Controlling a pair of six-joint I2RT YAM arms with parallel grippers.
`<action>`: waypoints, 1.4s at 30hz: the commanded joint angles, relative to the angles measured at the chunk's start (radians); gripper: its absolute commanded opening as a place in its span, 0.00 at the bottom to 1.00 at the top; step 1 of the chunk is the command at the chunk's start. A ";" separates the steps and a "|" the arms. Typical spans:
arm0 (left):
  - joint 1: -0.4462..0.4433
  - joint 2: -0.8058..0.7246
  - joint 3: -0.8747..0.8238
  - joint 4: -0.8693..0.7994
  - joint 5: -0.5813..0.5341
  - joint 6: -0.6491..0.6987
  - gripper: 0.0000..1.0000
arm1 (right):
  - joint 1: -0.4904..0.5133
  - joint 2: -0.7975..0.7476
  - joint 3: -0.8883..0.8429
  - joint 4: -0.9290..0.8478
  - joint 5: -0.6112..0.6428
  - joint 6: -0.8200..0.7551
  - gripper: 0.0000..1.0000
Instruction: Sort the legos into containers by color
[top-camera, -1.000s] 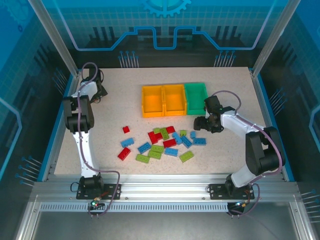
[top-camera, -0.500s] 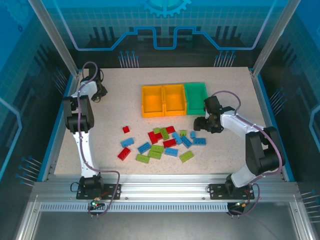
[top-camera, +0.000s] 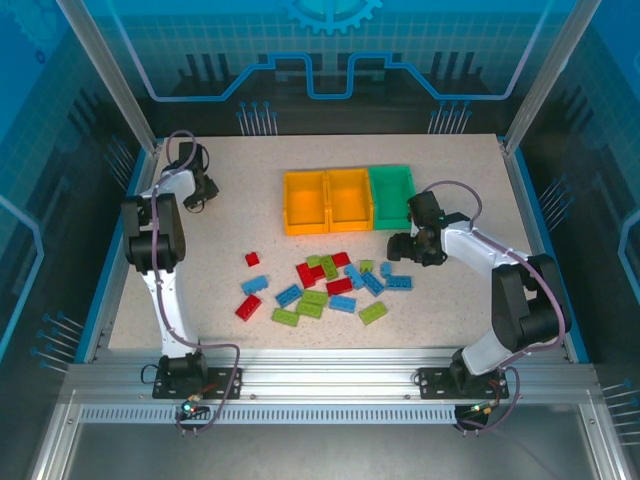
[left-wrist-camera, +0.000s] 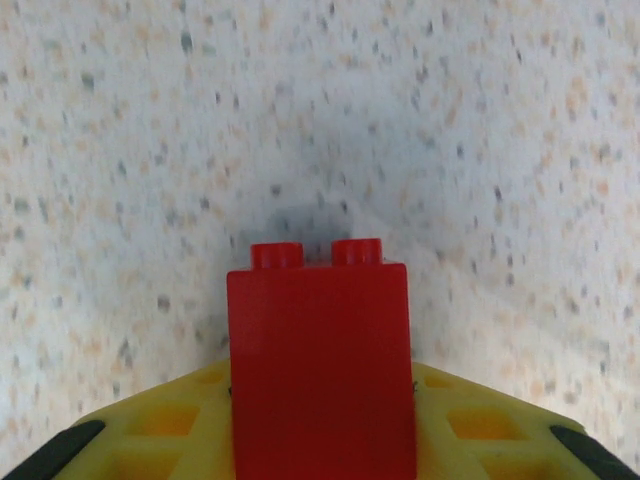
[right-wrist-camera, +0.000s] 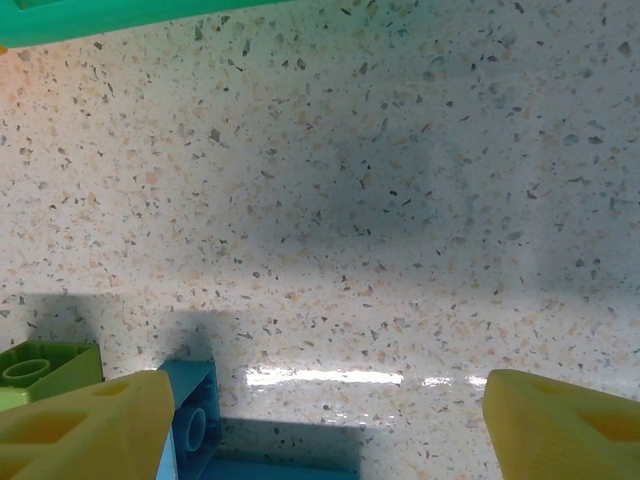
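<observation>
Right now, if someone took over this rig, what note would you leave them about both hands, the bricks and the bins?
Left hand: shut on a red brick, at the far left of the table, away from the bins.
Right hand: open, low over the right end of the pile, a blue brick beside one finger.
Containers: two orange bins and a green bin, joined in a row behind the pile; no bricks seen inside.
Done: one red brick gripped.
Left: bin it, then sort the remaining red, blue and green bricks.
</observation>
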 joint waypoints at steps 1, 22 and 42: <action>-0.052 -0.078 -0.066 -0.029 0.005 0.028 0.36 | 0.019 -0.033 -0.012 0.000 0.002 0.018 0.83; -0.487 -0.458 -0.258 0.040 0.069 0.004 0.38 | 0.065 -0.066 -0.028 0.026 -0.050 0.006 0.82; -0.569 -0.193 -0.061 -0.022 0.131 -0.011 0.51 | 0.244 0.026 0.086 -0.017 -0.025 0.071 0.77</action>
